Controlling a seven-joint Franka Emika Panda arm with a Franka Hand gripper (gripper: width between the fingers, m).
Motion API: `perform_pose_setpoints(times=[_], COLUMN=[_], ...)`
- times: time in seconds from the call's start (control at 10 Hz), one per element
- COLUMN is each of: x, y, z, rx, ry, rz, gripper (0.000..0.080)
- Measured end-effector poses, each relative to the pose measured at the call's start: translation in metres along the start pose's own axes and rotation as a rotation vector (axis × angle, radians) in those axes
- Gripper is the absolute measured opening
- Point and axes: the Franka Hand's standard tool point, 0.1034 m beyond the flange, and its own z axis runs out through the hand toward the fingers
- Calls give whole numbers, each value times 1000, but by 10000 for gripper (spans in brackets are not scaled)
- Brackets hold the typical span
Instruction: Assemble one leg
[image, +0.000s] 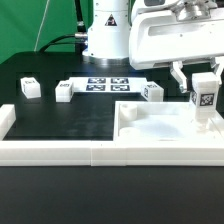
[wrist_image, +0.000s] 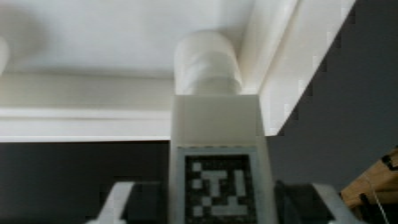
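My gripper (image: 202, 88) is shut on a leg (image: 204, 100), a small white block with a black-and-white tag, held upright at the exterior view's right. The leg hangs just above the large white body (image: 160, 125), over its right part. In the wrist view the held leg (wrist_image: 219, 150) stands between my fingers (wrist_image: 128, 205), its rounded end pointing at the body's white surface (wrist_image: 107, 40). Three more legs lie on the black mat: one (image: 30, 87) at the left, one (image: 65, 90) beside the marker board, one (image: 152, 92) behind the body.
The marker board (image: 106, 84) lies at the back centre by the arm's base (image: 105, 40). A white frame (image: 60, 152) borders the black mat along the front and left. The black mat (image: 65, 118) lies left of the body.
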Motion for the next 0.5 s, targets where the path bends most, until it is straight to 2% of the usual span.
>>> perform_pose_setpoints(times=[0.5], x=[3], y=[-5], z=[5], rx=[1], ry=[33], rz=[-5], gripper=[290])
